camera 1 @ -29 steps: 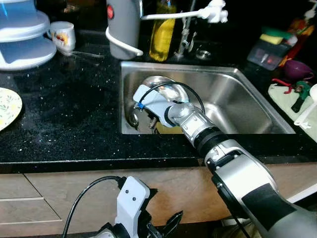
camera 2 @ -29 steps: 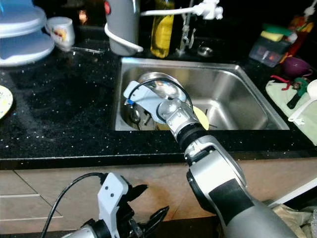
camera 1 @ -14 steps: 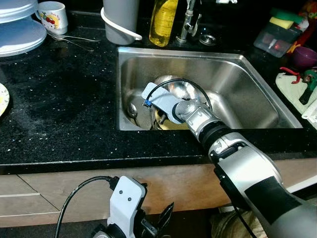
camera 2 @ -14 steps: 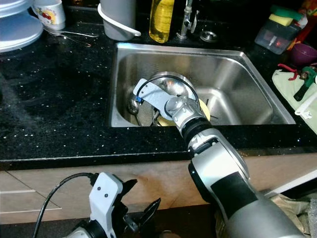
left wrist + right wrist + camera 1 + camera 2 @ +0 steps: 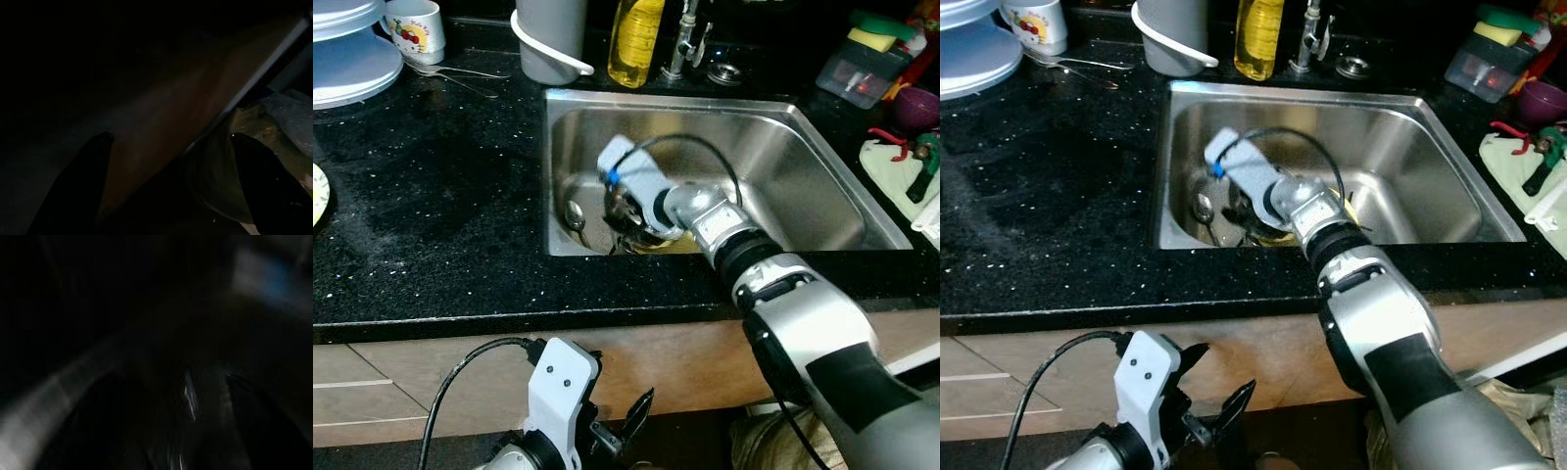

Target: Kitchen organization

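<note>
Right gripper [image 5: 628,211] is lowered into the sink [image 5: 803,157], near-left corner, above dishes; finger state cannot be told. Left gripper [image 5: 617,431] hangs idle, fingers spread.

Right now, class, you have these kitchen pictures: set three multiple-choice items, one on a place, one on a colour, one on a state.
1. Where does the right end effector reach?
A. over the mug
B. into the sink
C. beside the sponge

2. What colour is the liquid in the bottle?
A. yellow
B. blue
C. red

3. How are the left end effector's fingers?
A. shut
B. spread apart
C. shut on a spoon

B: the right arm reaches down into the sink.
A: the bottle behind the sink looks yellow.
B: the left end effector shows a wide gap between its fingers.
</note>
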`<state>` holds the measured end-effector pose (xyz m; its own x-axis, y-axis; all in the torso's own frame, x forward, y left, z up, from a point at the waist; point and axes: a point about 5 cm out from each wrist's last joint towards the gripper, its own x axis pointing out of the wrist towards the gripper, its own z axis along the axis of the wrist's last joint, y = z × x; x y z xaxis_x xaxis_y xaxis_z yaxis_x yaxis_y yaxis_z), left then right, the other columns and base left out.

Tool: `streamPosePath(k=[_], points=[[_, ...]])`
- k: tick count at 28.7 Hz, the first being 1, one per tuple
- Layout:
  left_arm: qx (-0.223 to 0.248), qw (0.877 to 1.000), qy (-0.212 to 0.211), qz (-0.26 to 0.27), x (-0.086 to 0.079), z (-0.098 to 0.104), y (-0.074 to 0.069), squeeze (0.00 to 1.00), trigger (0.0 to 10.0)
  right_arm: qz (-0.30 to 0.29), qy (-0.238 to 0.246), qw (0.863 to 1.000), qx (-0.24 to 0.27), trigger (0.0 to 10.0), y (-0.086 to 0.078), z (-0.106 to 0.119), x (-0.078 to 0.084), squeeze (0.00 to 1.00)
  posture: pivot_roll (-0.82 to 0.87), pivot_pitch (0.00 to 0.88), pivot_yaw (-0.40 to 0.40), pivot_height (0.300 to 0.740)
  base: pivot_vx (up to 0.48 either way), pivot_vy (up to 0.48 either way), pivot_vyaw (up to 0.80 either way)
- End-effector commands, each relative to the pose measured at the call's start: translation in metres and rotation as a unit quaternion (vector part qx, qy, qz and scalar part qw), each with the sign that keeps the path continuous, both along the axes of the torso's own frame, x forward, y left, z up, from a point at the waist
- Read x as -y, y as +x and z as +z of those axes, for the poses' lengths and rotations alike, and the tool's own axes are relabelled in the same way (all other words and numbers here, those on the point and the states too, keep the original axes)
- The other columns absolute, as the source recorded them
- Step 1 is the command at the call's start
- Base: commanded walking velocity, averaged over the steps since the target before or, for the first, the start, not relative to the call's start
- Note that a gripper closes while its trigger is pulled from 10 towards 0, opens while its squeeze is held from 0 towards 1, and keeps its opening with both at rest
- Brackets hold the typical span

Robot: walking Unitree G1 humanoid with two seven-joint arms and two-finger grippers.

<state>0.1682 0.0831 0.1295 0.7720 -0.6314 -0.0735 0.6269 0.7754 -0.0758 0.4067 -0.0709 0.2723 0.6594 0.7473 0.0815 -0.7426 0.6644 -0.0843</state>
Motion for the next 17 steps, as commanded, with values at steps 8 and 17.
streamPosePath(k=[8,17], points=[[0.012,1.0,0.017,0.009,-0.005,-0.004,0.011,0.0,10.0,0.102,0.237,0.965,0.037,10.0,-0.048,0.0,0.035,0.0,0.13,0.071,-0.113,0.74,0.0,0.0,0.0],[0.013,0.998,0.045,-0.035,-0.001,-0.01,0.021,0.0,10.0,0.167,0.302,0.938,-0.008,10.0,-0.09,-0.027,0.03,0.0,0.12,0.035,-0.087,0.74,0.0,0.0,0.0]])
